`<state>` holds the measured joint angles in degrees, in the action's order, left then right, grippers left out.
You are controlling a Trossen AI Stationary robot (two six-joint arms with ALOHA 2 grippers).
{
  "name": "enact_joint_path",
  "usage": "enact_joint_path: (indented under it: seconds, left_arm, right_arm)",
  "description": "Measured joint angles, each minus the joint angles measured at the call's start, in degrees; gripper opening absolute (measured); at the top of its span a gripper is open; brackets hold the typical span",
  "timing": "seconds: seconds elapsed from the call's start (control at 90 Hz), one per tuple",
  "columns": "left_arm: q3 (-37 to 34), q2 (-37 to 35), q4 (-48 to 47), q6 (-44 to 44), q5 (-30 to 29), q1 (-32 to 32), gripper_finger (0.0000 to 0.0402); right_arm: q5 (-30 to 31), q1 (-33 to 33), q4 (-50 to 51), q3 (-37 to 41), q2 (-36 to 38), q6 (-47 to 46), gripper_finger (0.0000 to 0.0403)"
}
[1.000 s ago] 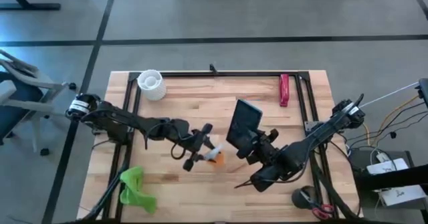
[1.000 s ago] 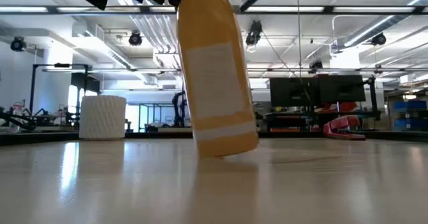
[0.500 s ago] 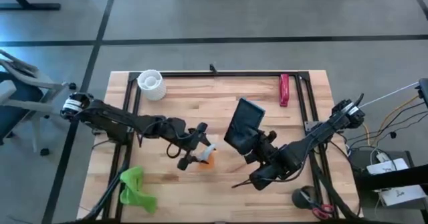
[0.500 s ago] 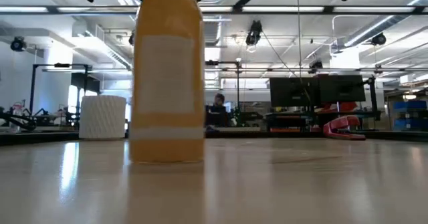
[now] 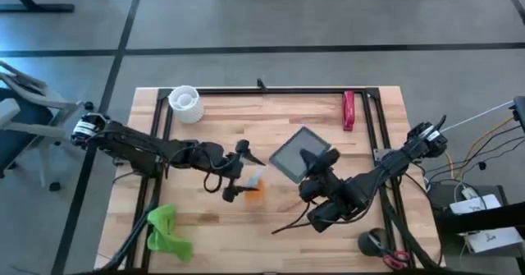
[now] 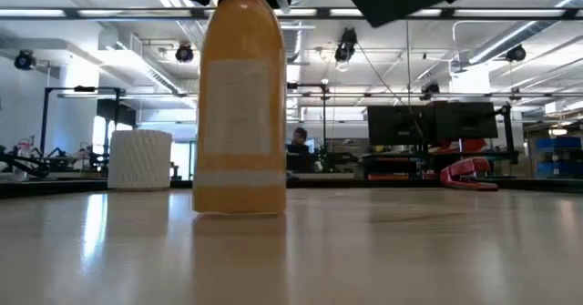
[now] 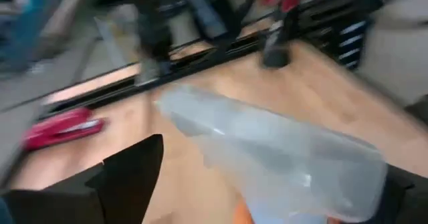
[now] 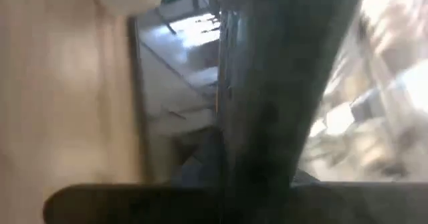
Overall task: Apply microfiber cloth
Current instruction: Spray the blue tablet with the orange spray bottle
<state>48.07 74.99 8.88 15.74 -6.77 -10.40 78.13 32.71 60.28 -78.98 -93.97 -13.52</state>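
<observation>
The lime-green microfiber cloth (image 5: 166, 232) lies crumpled at the table's near left corner, touched by no gripper. The small orange bottle (image 5: 253, 185) with a white top stands upright on its base mid-table (image 6: 241, 114). My left gripper (image 5: 239, 174) is open, its fingers on either side of the bottle's white top (image 7: 281, 157) and apart from it. My right gripper (image 5: 315, 173) is shut on the black rectangular slab (image 5: 297, 153), held above the table right of the bottle. My right gripper holds the black slab by its near right end (image 5: 312, 167), coming at it slanting from the table's near right. The slab is lifted clear of the table and tilted, its grey face turned up. In the right wrist view its dark edge (image 8: 274, 97) runs away from the fingers.
A white ribbed cup (image 5: 185, 103) stands at the far left and a red stapler (image 5: 349, 109) at the far right. A black frame rail (image 5: 271, 89) runs along the far edge and down both sides. Bare wood lies between the bottle and the cloth.
My left gripper has opened and let go of the orange bottle, which went from tilted to upright on the table, a little farther left. My right gripper has turned the black slab from steeply on end to a flatter tilt, still clear of the table.
</observation>
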Motion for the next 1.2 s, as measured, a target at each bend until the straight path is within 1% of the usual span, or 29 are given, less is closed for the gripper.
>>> enact_joint_path:
  seconds: [0.089, 0.178, 0.322, 0.389, 0.489, 0.6, 0.667, 0.722, 0.811, 0.911, 1.033, 1.133, 1.2]
  left_arm:
    - [0.0, -0.85, -0.85, 1.65, -4.85, 0.13, 0.035]
    - [0.0, -1.66, -1.22, 2.19, -7.04, 0.33, 0.035]
    - [0.0, -2.87, -3.57, 1.39, -7.09, 0.18, 0.035]
    - [0.0, -3.62, -4.22, 0.27, -6.22, -0.51, 0.035]
    - [0.0, -4.93, -4.27, -0.73, -5.84, -2.13, 0.035]
    - [0.0, -5.99, -4.28, -0.84, -5.83, -4.24, 0.035]
    - [0.0, -6.87, -4.29, -1.15, -5.9, -5.71, 0.035]
    - [0.0, -7.75, -4.25, -1.26, -6.18, -7.16, 0.035]
    - [0.0, -9.04, -3.35, -1.4, -6.23, -9.57, 0.035]
    - [0.0, -9.87, -3.16, -2.94, -6.9, -12.88, 0.035]
    - [0.0, -9.12, -4.04, -5.11, -11.61, -18.79, 0.035]
    - [-0.17, -6.51, -4.36, -7.14, -16.52, -23.67, 0.035]
    - [-0.25, -4.24, -4.43, -9.62, -19.36, -26.25, 0.035]
  right_arm:
    - [-4.34, 0.01, 0.52, 0.46, 0.0, -8.79, 0.0003]
    - [-5.06, 0.9, 0.73, 2.14, 0.0, -17.52, 0.0003]
    - [-5.25, 4.04, 0.71, 5.56, 0.0, -32.44, 0.0003]
    - [-5.11, 5.83, 0.0, 6.98, 0.0, -37.87, 0.0003]
    - [-5.39, 8.26, -2.32, 8.51, 0.0, -43.89, 0.0003]
    - [-6.56, 10.1, -4.09, 8.65, 0.0, -48.33, 0.0003]
    - [-8.26, 10.76, -6.55, 8.74, 0.0, -48.89, 0.0003]
    - [-8.37, 11.35, -9.24, 8.76, 0.0, -48.06, 0.0003]
    - [-8.46, 12.41, -14.87, 8.76, 0.01, -44.37, 0.0003]
    - [-10.36, 13.11, -21.58, 8.76, 0.02, -40.25, 0.0002]
    - [-14.33, 13.29, -30.27, 8.76, -0.37, -36.14, 0.0002]
    - [-16.81, 13.54, -36.28, 8.79, -1.96, -33.41, 0.0002]
    - [-19.05, 13.55, -39.49, 8.69, -3.37, -33.26, 0.0002]
